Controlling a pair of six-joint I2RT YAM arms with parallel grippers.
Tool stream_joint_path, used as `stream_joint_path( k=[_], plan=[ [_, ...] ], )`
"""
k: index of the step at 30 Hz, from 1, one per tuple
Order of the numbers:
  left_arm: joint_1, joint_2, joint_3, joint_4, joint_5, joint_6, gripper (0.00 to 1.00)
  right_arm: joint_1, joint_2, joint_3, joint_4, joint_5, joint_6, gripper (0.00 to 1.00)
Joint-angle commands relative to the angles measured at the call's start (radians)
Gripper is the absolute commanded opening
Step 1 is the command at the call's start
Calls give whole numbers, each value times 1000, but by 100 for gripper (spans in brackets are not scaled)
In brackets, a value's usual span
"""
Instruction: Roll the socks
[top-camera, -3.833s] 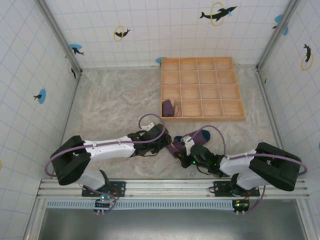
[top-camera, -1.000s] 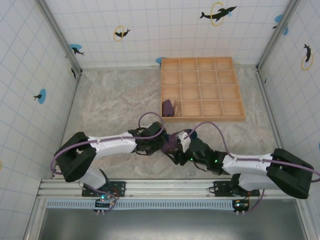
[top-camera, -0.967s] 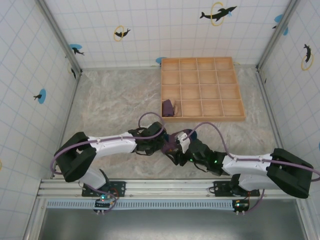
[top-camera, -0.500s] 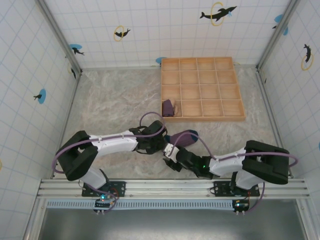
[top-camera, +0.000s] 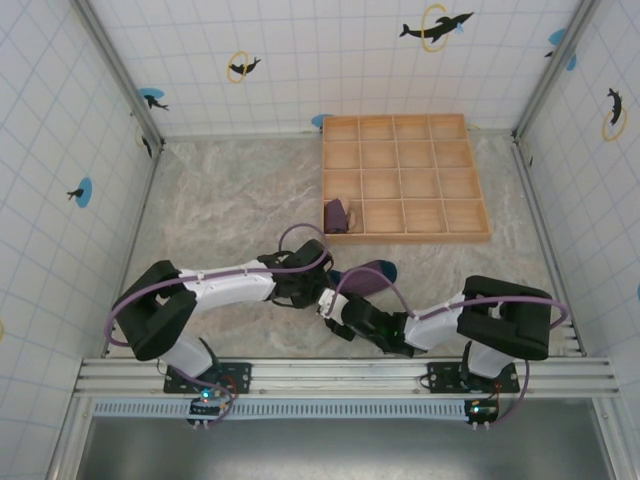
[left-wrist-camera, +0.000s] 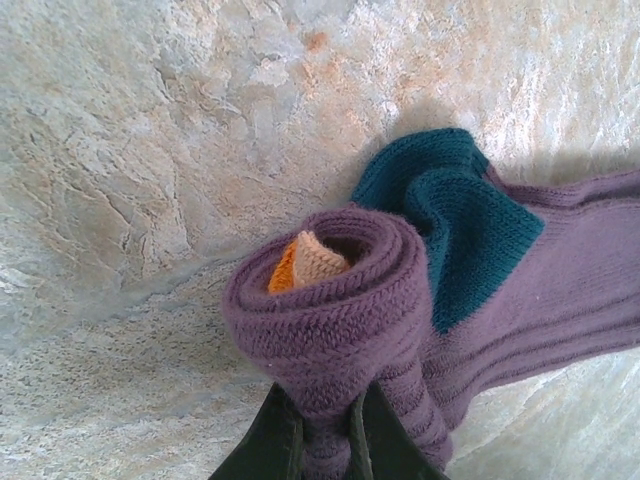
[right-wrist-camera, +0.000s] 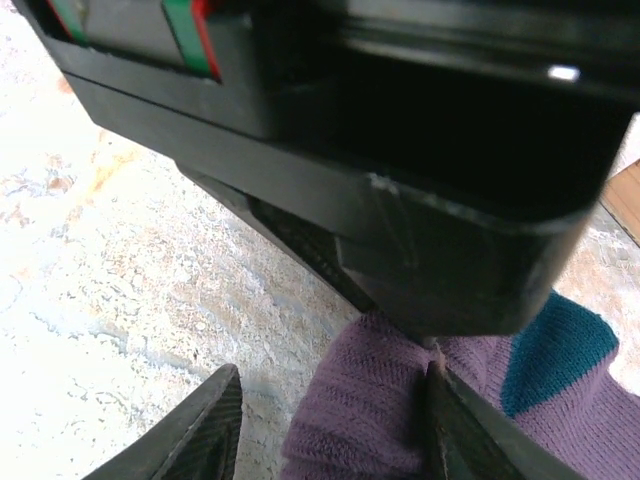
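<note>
1. Left gripper (left-wrist-camera: 322, 405) is pinched tight on the rolled end of the purple sock (left-wrist-camera: 335, 300). Orange lining (left-wrist-camera: 300, 262) peeks from the roll's core, and a teal patch (left-wrist-camera: 450, 215) lies just behind it.
2. The sock sits on the marble table (top-camera: 220, 210), lower centre of the top view, between both wrists. Its loose tail (top-camera: 370, 273) runs to the right with a teal tip showing.
3. Changed over the last second: right gripper (right-wrist-camera: 320, 425) has slid left across the table, right up against the left gripper, with the arm folded sharply at the elbow. The tail, in view before, is still exposed.
4. Right fingers (right-wrist-camera: 195, 430) have opened and stand about half spread, straddling the purple roll. One touches the knit, the other shows a gap, so it is not clamped yet.
5. Meaning: probably a second grip on the roll, so the left can let go and re-pinch. The roll is only partly wound and the tail lies flat.
6. Wooden tray (top-camera: 405, 237), upper right, holds one finished bundle (top-camera: 337, 215) in its lower-left compartment.
</note>
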Motion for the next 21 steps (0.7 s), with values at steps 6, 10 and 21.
stream_joint_path(
  k=[6, 10, 21],
  plan=[
    [6, -2, 6, -20, 34, -9, 0, -5, 47, 1, -38, 66, 69, 46],
    [6, 10, 3, -8, 55, -9, 0, -5, 62, 3, -61, 88, 71, 45],
    [17, 21, -14, 11, 89, -12, 0, -6, -8, -72, 28, 61, 51, 45]
  ],
)
